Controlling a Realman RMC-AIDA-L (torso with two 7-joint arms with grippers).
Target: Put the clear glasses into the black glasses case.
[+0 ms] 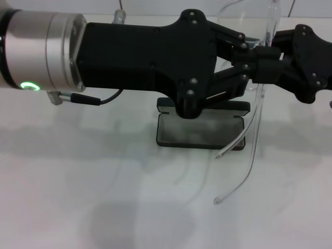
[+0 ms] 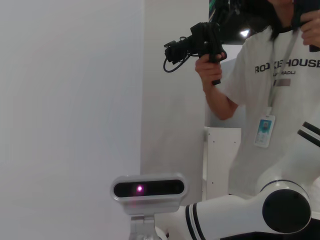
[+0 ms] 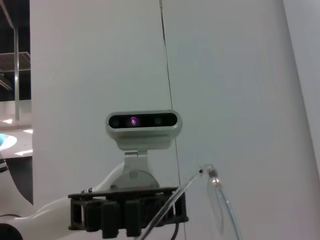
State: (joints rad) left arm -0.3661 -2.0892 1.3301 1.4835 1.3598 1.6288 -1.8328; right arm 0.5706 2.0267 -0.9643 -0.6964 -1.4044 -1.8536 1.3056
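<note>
Head view: left gripper [image 1: 248,51], black and multi-link, reaches in from the left across the frame on a silver-cuffed arm with a green ring light; its fingertips meet the right gripper [image 1: 264,58], also black, coming in from the right edge. Both sets of fingers sit clamped on the one pair of clear, colourless plastic wraparound glasses [image 1: 258,111], held up in the air at the lens and hinge area. Two thin clear temple arms hang down from there; their tips end low over the white table [image 1: 78,197], one just beside the case's right corner, the other nearer the camera. One matte black rectangular glasses case [image 1: 199,129] lies open on the table directly below the left gripper, grey lining up, lid partly hidden behind the gripper body. Left wrist view: no fingers visible; shows the right arm's grey wrist camera [image 2: 148,189], a white arm joint, and a person in a white T-shirt holding a black camera. Right wrist view: the left arm's wrist camera, the black gripper block below it, and a piece of the clear glasses frame with its hinge running up past it.
</note>
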